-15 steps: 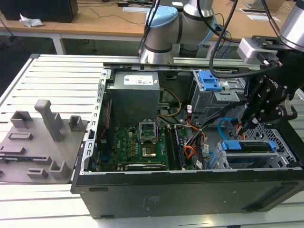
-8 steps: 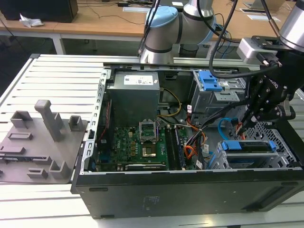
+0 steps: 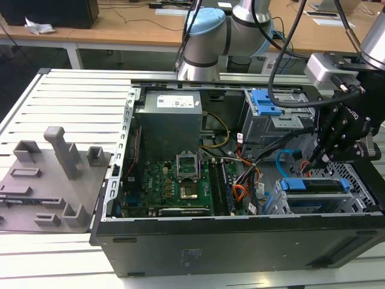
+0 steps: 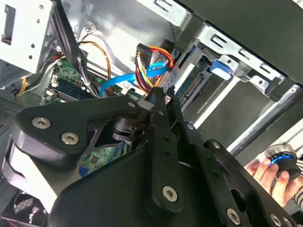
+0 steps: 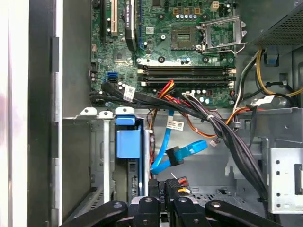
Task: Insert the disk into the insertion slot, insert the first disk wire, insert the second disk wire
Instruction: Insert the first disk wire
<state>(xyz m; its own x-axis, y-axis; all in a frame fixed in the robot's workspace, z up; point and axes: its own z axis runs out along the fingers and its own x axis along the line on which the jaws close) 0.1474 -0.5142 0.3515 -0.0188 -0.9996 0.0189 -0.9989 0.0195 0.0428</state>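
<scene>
found the disk (image 3: 316,185) already seated in the grey cage (image 3: 363,189) at the exterior view's right. saw the gripper (image 5: 162,185) just beside it, jaws clamped on the black plug (image 5: 181,183) of the red-yellow wires (image 4: 143,71), blue cable (image 5: 182,153) looped close by.

I see the disk (image 3: 317,185) mostly hidden inside the insertion slot (image 3: 274,203), just its blue carrier showing. The first wrist view's edge cuts off the gripper (image 5: 162,185), and the second wrist view's edge cuts off a hand (image 4: 272,176).
</scene>
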